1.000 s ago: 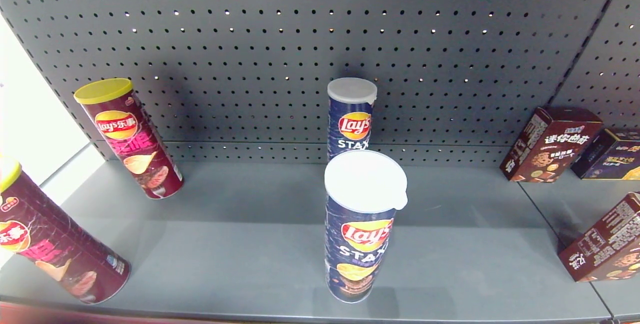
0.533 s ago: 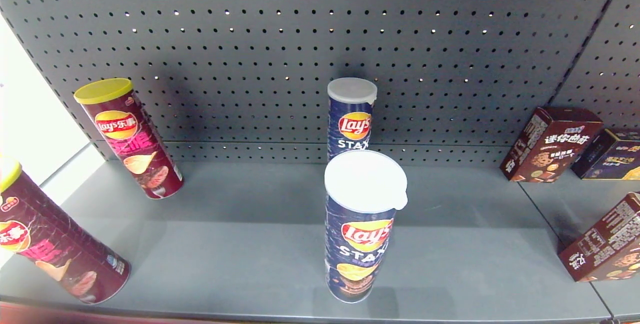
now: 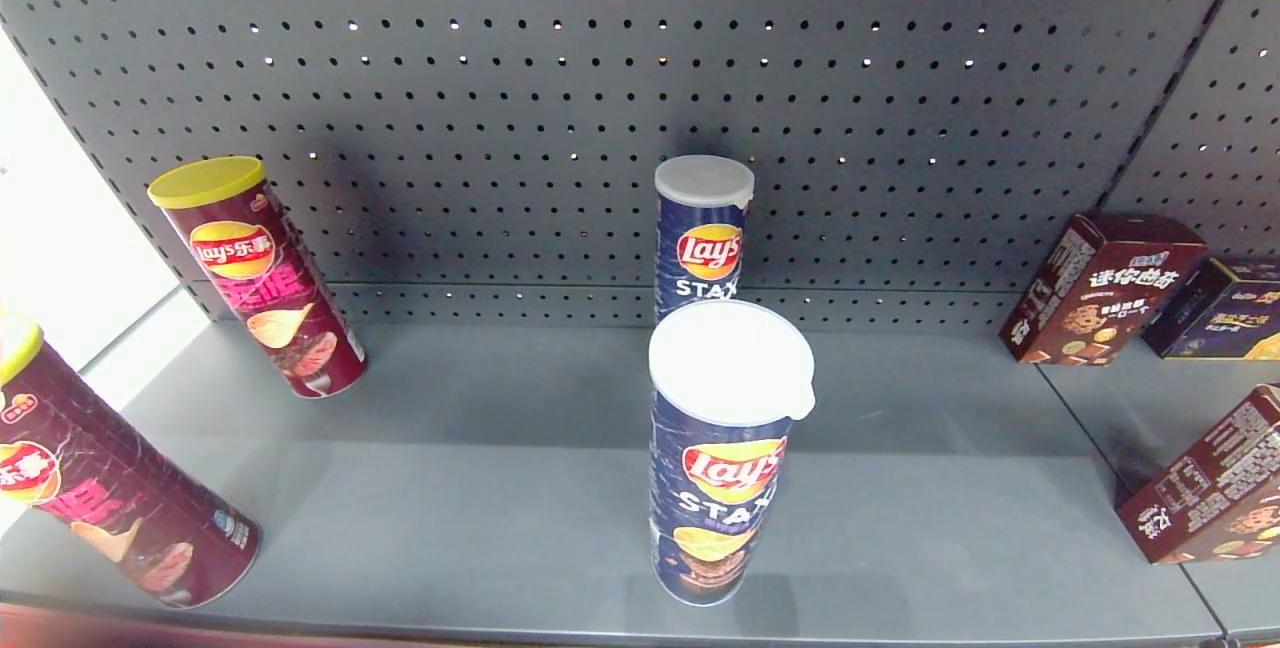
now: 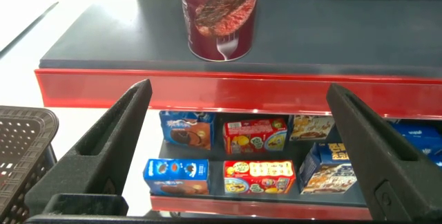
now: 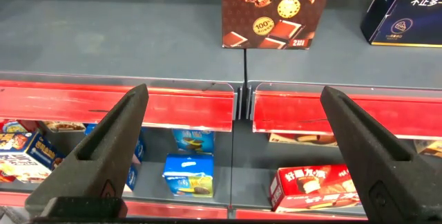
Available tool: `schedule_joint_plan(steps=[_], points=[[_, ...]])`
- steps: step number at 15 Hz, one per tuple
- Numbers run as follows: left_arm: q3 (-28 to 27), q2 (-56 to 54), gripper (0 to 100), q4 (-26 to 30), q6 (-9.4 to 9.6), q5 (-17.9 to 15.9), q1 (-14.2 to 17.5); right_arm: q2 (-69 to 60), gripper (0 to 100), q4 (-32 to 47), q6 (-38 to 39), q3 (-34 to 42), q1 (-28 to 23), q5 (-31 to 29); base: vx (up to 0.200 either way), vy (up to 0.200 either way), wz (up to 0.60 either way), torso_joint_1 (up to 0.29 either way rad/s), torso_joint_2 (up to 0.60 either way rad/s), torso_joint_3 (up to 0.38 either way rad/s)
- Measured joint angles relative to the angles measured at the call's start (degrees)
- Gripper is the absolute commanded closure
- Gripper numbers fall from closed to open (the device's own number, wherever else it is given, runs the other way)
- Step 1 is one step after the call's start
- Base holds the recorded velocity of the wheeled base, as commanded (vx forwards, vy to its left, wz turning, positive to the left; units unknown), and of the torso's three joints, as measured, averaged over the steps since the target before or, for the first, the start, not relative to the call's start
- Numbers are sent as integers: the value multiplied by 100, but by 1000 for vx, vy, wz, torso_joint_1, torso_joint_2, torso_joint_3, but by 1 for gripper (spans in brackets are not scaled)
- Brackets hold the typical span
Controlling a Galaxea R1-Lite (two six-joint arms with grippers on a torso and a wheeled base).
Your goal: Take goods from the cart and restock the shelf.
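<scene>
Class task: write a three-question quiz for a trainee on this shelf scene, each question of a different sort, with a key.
1. True or false: the left gripper has its fingers shut.
2. How many blue cans stand on the shelf?
3. The red cans have lids of which colour? A white; B yellow; C blue.

Key: 1 false; 2 two; 3 B.

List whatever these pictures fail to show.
- Head view: rear blue can, base hidden by the front blue can.
- Head view: near red can, lid cut by the left edge.
- Head view: nearest brown box, cut by the right edge.
- Left wrist view: basket, cut by the edge; contents unseen.
- Right wrist view: lower-shelf goods, partly behind the red rail.
</scene>
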Motion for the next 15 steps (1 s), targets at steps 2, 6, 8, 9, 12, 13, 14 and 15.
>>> schedule_joint_plan(steps=[2, 6, 8, 9, 12, 13, 14, 15], points=[[-2, 0, 0, 0, -2, 2, 0, 0, 0, 0, 0, 0, 0, 0, 0, 0, 0, 0, 0, 0], [-5, 0, 0, 0, 2, 0, 0, 0, 0, 0, 0, 0, -2, -2, 0, 0, -150, -1, 2, 2], [-10, 0, 0, 0, 2, -2, 0, 0, 0, 0, 0, 0, -2, 0, 0, 0, 0, 0, 0, 0], [-10, 0, 0, 0, 2, 0, -4, 0, 0, -9, 0, 0, -10, 0, 0, 0, 0, 0, 0, 0], [-5, 0, 0, 5, 2, 0, -6, 0, 0, -2, 0, 0, -10, 0, 0, 0, 0, 0, 0, 0], [-5, 0, 0, 0, 0, 6, -1, 0, 0, -6, 0, 0, -5, 0, 0, 0, 0, 0, 0, 0], [-2, 0, 0, 0, -2, 4, -1, 0, 0, -2, 0, 0, -2, -2, 0, 200, 0, 2, 2, 2], [0, 0, 0, 0, -4, 4, 2, 0, 0, 0, 0, 0, 1, 0, 0, 200, 0, -2, 2, 2]])
